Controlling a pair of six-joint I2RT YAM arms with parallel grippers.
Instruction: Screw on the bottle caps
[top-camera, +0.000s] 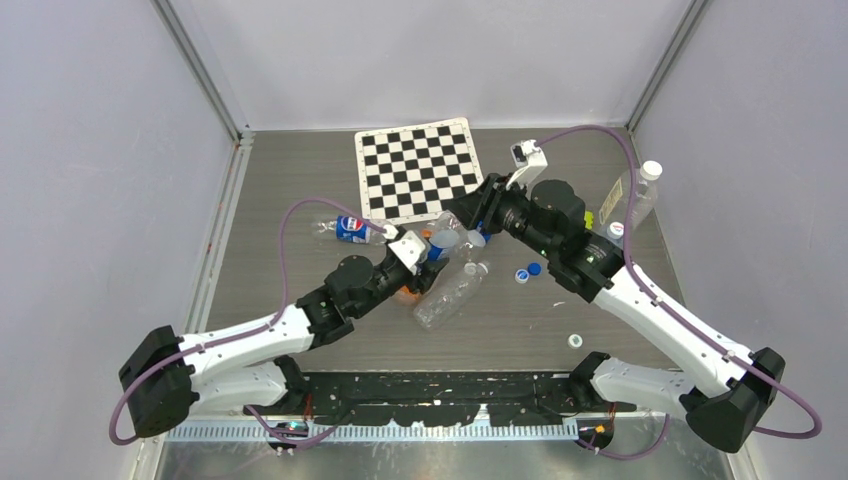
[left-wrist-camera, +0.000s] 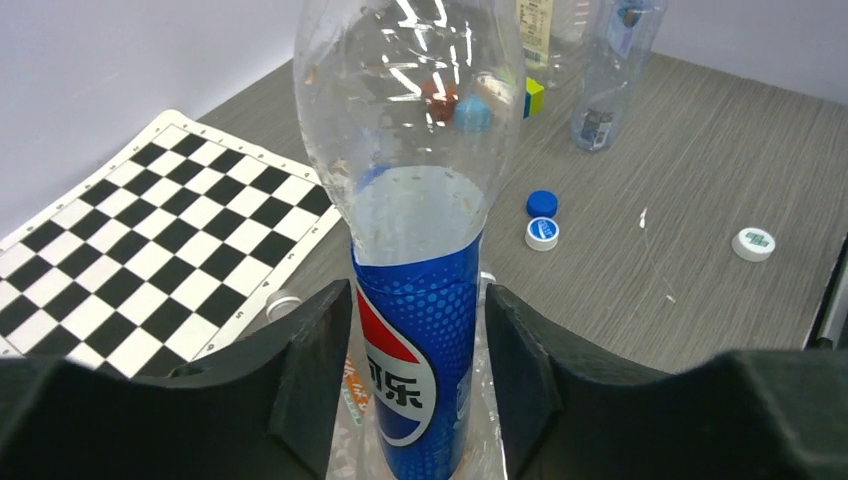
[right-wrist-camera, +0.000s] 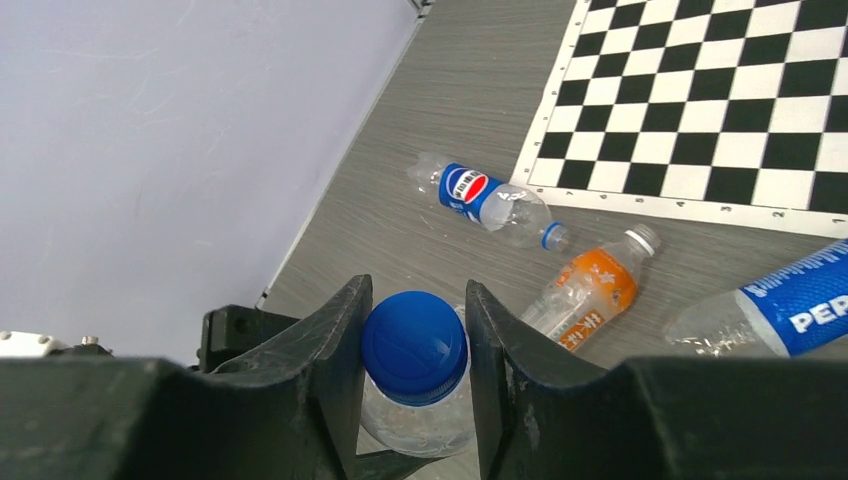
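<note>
**Capping step in hand: blue cap seated on the bottle mouth**
The left gripper (left-wrist-camera: 418, 330) clamps the bottle (left-wrist-camera: 415, 200) by its blue-labelled body. The right gripper (right-wrist-camera: 415, 315) has its jaws closed against both sides of the blue cap (right-wrist-camera: 415, 347), which sits on the bottle's neck. Judged next: turn the cap tight while the bottle is held against rotation.

Even, diffuse light from above fills all three views, leaving the grey surface (top-camera: 300, 180) bright with only faint, soft-edged shadows. In the left wrist view, white streaks of glare run across the upper centre of the frame on the clear bottle (left-wrist-camera: 410, 130), and things along the top edge look soft. At the bottom of the right wrist view, the fingers (right-wrist-camera: 320, 400) of the right pincer (right-wrist-camera: 417, 292) are dark, underexposed and slightly blurred, while the blue cap (right-wrist-camera: 415, 345) between them is sharp.
</note>
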